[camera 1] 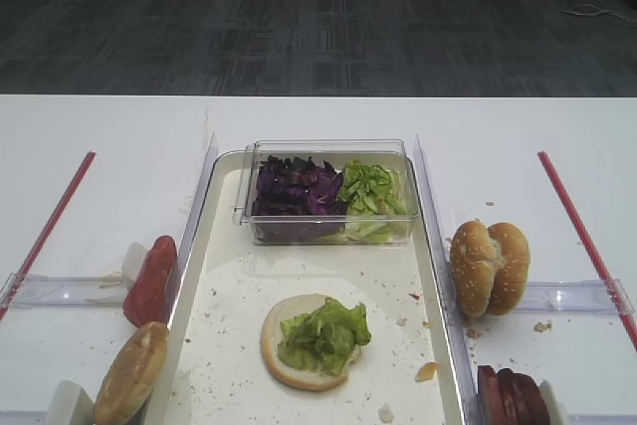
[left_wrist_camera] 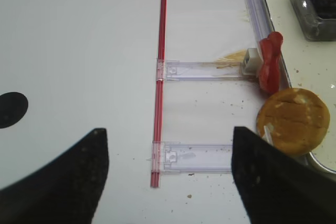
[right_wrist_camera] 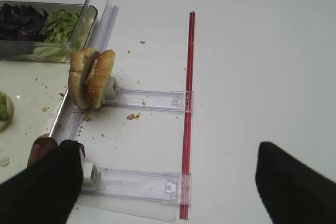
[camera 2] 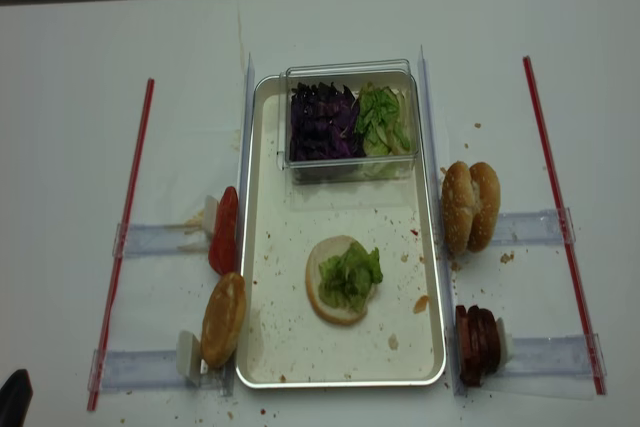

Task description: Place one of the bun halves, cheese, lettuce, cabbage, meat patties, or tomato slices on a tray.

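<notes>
On the white tray (camera 1: 229, 345) lies a bun half (camera 1: 274, 340), cut face up, with lettuce (camera 1: 323, 333) on it. Purple cabbage (camera 1: 294, 191) and more lettuce (camera 1: 370, 191) fill a clear box at the tray's far end. Two seeded bun halves (right_wrist_camera: 92, 80) stand on edge right of the tray, with meat patties (camera 1: 510, 397) nearer. Tomato slices (left_wrist_camera: 269, 61) and another bun half (left_wrist_camera: 291, 120) stand left of the tray. My right gripper (right_wrist_camera: 168, 182) is open, its fingers high above the table. My left gripper (left_wrist_camera: 170, 177) is open over bare table. No cheese slice shows.
Clear plastic rails (left_wrist_camera: 202, 70) with white end blocks hold the food on both sides of the tray. Red rods (camera 1: 50, 226) (camera 1: 582, 231) run along the outer ends of the rails. Crumbs speckle the tray and table. The table's far edge (camera 1: 318, 97) meets dark carpet.
</notes>
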Action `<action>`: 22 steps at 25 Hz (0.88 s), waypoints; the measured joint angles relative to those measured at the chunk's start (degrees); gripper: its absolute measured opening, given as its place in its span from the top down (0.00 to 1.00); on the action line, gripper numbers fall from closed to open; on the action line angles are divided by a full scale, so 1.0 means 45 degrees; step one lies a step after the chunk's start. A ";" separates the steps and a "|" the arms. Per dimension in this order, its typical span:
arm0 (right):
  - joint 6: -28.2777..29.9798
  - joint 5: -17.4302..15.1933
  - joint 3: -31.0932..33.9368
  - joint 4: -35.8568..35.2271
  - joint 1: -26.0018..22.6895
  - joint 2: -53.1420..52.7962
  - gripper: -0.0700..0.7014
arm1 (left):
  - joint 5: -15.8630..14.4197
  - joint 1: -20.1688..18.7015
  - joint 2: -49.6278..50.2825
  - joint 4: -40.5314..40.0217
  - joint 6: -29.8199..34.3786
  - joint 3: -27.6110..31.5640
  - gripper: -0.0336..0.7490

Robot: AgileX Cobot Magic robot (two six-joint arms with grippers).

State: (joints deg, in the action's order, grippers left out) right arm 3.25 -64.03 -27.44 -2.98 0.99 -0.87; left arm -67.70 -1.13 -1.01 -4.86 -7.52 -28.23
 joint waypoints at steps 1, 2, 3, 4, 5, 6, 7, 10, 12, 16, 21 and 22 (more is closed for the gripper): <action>0.0000 0.0000 0.0000 0.0000 0.0000 0.0000 0.02 | 0.0000 0.0000 0.0000 0.0000 0.0000 0.0000 0.33; 0.0000 0.0000 0.0000 0.0000 0.0000 0.0000 0.02 | 0.0000 0.0000 0.0000 0.0000 0.0000 0.0000 0.33; 0.0000 0.0000 0.0000 0.0000 0.0000 0.0000 0.02 | 0.0000 0.0000 0.0000 0.0000 0.0000 0.0000 0.33; 0.0000 0.0000 0.0000 0.0000 0.0000 0.0000 0.02 | 0.0000 0.0000 0.0000 0.0000 0.0000 0.0000 0.33; 0.0000 0.0000 0.0000 0.0000 0.0000 0.0000 0.02 | 0.0000 0.0000 0.0000 0.0000 0.0000 0.0000 0.33; 0.0000 0.0000 0.0000 0.0000 0.0000 0.0000 0.02 | 0.0000 0.0000 0.0000 0.0000 0.0000 0.0000 0.33; 0.0000 0.0000 0.0000 0.0000 0.0000 0.0000 0.02 | 0.0000 0.0000 0.0000 0.0000 0.0000 0.0000 0.33; 0.0000 0.0000 0.0000 0.0000 0.0000 0.0000 0.02 | 0.0000 0.0000 0.0000 0.0000 0.0000 0.0000 0.33; 0.0000 0.0000 0.0000 0.0000 0.0000 0.0000 0.02 | 0.0000 0.0000 0.0000 0.0000 0.0000 0.0000 0.33; 0.0000 0.0000 0.0000 0.0000 0.0000 0.0000 0.02 | 0.0000 0.0000 0.0000 0.0000 0.0000 0.0000 0.33; 0.0000 0.0000 0.0000 0.0000 0.0000 0.0000 0.02 | 0.0000 0.0000 0.0000 0.0000 0.0000 0.0000 0.33; 0.0000 0.0000 0.0000 0.0000 0.0000 0.0000 0.02 | 0.0000 0.0000 0.0000 0.0000 0.0000 0.0000 0.33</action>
State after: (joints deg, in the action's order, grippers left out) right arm 3.25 -64.03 -27.44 -2.98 0.99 -0.87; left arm -67.70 -1.13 -1.01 -4.86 -7.52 -28.23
